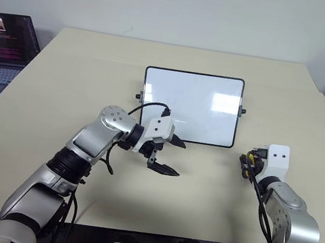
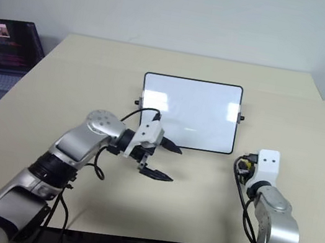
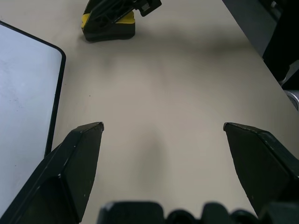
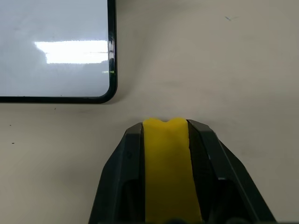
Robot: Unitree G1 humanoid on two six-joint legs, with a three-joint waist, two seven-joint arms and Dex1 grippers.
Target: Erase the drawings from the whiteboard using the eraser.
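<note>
On a pale beige desk, the whiteboard stands upright near the middle, its glossy white face catching two bright window reflections inside a thin black frame with small knobs on both short sides. We can make out no clear drawings on it from the head views — at most faint traces too slight to tell apart from glare.

Our left gripper hovers just off the board's lower left corner, its two black fingers spread wide apart with nothing between them; in its wrist view bare desk shows between the fingers, and the board's rounded corner sits to one side.

Our right gripper sits low at the desk beside the board's lower right corner, apart from the frame. Its fingers are clenched on the eraser — the yellow block fills the gap between them in the right wrist view, its tip pointing past the board's corner. The left wrist view shows the same block, yellow with a black underside, down at the desk surface in that grip.

A laptop with a lit screen stands off the desk's far left edge.
</note>
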